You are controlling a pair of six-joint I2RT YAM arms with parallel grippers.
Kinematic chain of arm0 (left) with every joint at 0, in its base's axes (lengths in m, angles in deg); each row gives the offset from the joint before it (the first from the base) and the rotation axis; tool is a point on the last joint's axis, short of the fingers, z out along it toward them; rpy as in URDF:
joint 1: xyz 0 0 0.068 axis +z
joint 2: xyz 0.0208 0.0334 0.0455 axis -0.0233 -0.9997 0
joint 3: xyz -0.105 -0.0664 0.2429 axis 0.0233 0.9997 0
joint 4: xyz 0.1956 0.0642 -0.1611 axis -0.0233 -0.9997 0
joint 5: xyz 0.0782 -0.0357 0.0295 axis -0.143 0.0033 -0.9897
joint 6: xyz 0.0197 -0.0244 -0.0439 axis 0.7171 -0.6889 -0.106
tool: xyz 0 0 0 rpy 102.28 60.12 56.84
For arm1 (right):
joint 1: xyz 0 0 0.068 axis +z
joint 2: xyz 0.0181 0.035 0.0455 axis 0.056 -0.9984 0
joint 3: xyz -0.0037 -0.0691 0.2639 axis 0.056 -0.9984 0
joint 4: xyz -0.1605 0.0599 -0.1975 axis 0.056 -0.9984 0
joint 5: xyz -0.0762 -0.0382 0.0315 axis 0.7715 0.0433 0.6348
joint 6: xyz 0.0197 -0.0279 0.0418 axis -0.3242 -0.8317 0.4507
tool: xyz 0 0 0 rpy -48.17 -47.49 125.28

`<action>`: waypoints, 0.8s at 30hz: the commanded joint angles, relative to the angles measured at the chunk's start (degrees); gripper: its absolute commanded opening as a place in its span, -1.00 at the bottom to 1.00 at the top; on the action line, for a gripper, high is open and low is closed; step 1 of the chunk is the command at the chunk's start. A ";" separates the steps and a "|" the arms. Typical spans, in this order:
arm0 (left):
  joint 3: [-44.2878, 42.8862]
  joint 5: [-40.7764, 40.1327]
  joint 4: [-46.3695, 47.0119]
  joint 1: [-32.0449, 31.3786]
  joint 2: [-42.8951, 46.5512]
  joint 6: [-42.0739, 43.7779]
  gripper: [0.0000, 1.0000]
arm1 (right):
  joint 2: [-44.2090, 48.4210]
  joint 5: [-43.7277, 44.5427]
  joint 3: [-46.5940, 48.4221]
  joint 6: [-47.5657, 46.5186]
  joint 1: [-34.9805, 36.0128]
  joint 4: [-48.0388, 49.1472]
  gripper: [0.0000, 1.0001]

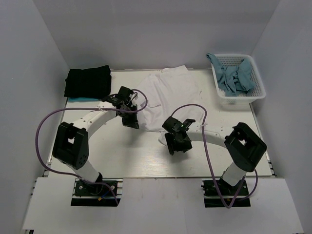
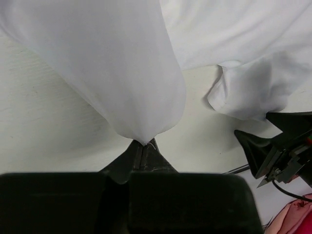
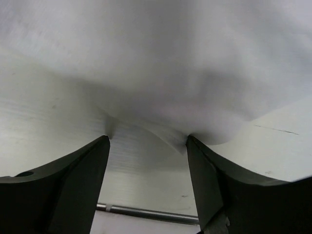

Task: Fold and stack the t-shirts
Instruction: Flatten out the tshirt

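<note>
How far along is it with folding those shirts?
Done: the black cloth t-shirt lies folded at the far left corner. In hand: the white cloth t-shirt lies unfolded in the middle; the left pincer is shut on its edge, the right pincer open at its hem. Left: folding it and stacking it.

Top view: high over the near edge, looking down on the whole desk [image 1: 146,161]. Both wrist views: very close, low, facing the white t-shirt [image 1: 168,92], shared with top.
</note>
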 commanded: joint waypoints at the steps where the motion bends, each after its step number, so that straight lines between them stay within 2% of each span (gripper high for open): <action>1: 0.34 -1.21 -0.40 0.56 2.20 -1.33 -1.00 | -0.80 8.77 -3.12 2.95 -0.02 -0.82 0.37; 4: 0.33 -1.83 -0.40 0.56 4.31 -2.65 -1.00 | -0.53 8.52 -6.20 2.87 -0.20 1.82 0.10; 5: 0.33 -1.83 -0.40 0.56 5.53 -3.35 -1.00 | -0.53 8.78 -6.46 3.13 -0.03 2.86 -0.23; 6: 0.33 -1.83 -0.40 0.56 6.15 -3.35 -1.00 | -0.53 8.69 -6.81 3.04 -0.11 3.31 -0.46; 7: 0.33 -1.83 -0.40 0.56 6.85 -4.14 -1.00 | -0.62 9.13 -7.60 3.48 -0.11 3.66 -0.85; 8: 0.33 -2.44 -1.10 0.56 7.38 -4.67 -1.00 | -0.18 10.78 -7.70 4.26 -0.02 4.01 -1.00; 13: -1.67 -7.62 -3.91 1.08 11.16 -5.90 -1.00 | 5.34 18.17 -5.42 7.87 -0.46 0.07 -1.00; 18: -7.30 -15.95 -7.51 1.61 13.27 -7.05 -1.00 | 21.75 28.09 0.82 10.07 -1.25 -4.50 -1.00; 20: -11.17 -19.22 -8.83 1.62 13.28 -7.05 -1.00 | 24.33 33.02 5.37 10.24 -1.87 -8.37 -1.00; 21: -12.57 -22.37 -9.45 1.62 13.80 -7.05 -1.00 | 25.39 37.13 6.62 9.38 -2.04 -9.59 -1.00; 24: -20.11 -26.86 -11.03 2.14 14.42 -7.05 -1.00 | 29.78 41.71 13.38 4.22 -2.66 -10.14 -1.00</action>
